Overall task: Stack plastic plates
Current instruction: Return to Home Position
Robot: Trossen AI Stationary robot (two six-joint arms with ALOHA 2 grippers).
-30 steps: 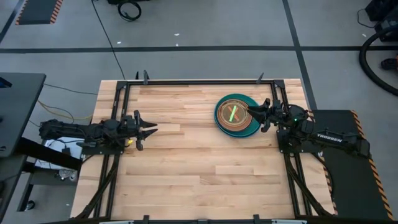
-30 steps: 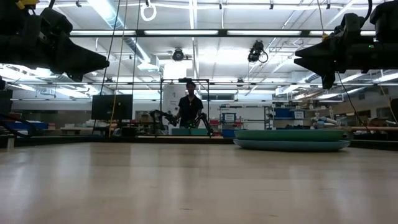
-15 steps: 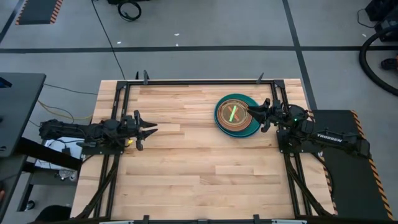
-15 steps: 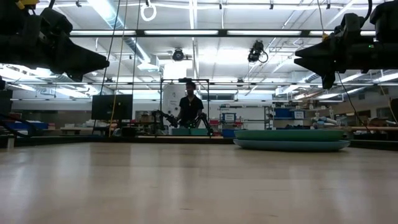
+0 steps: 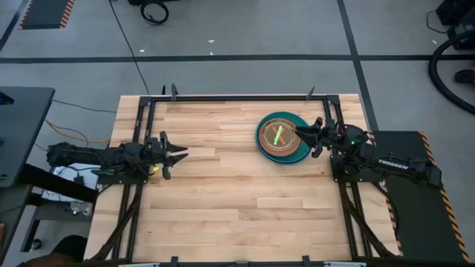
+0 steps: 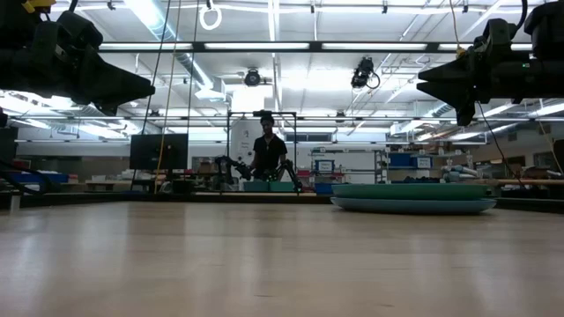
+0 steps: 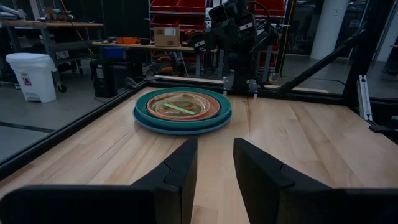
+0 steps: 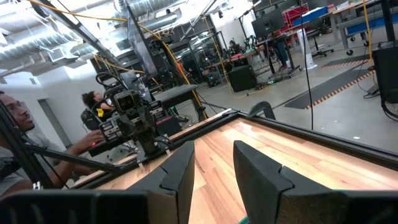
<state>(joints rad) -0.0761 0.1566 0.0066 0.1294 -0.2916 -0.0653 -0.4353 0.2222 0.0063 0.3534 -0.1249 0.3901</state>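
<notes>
Plates (image 5: 281,137): one nested stack, largest at the bottom, a lime-green streak showing on top, standing toward the right side of the table (image 5: 223,208). Claws: my right claw (image 5: 300,133) hangs above the stack's rim on my own side, fingers parted and holding nothing; my left claw (image 5: 182,153) hangs over the table's left part, well apart from the stack, also parted and empty. Step in hand, by my judgement: rest with the stack finished, best done by keeping both claws still where they are so nothing nudges the pile.
</notes>
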